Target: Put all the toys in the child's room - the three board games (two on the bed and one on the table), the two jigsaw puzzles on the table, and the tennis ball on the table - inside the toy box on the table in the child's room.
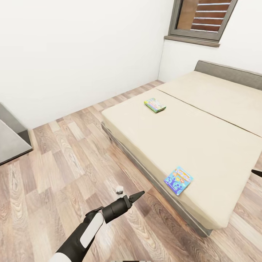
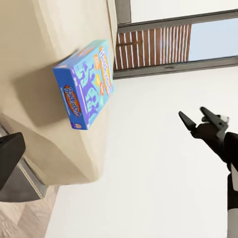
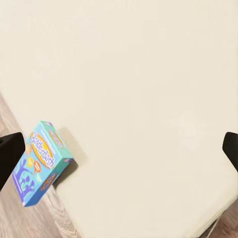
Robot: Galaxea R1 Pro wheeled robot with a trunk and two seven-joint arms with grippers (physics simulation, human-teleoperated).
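Note:
Two board games lie on the bed (image 1: 203, 138), which has a plain beige cover. The blue "Balderdash" box (image 1: 178, 180) sits near the bed's near corner. It also shows in the left wrist view (image 2: 84, 84) and the right wrist view (image 3: 42, 163). A green-edged box (image 1: 155, 105) lies farther back, close to the bed's left edge. My left gripper (image 1: 137, 195) hovers over the floor, left of the blue box and apart from it. My right gripper (image 3: 119, 148) is open and empty above the cover; its tip (image 1: 256, 173) pokes in right of the blue box.
Wood-plank floor (image 1: 65, 174) lies between me and the bed. A dark grey low table (image 1: 11, 142) is at the far left. A grey headboard (image 1: 229, 72) and a window (image 1: 203, 18) stand behind the bed. White walls close the corner.

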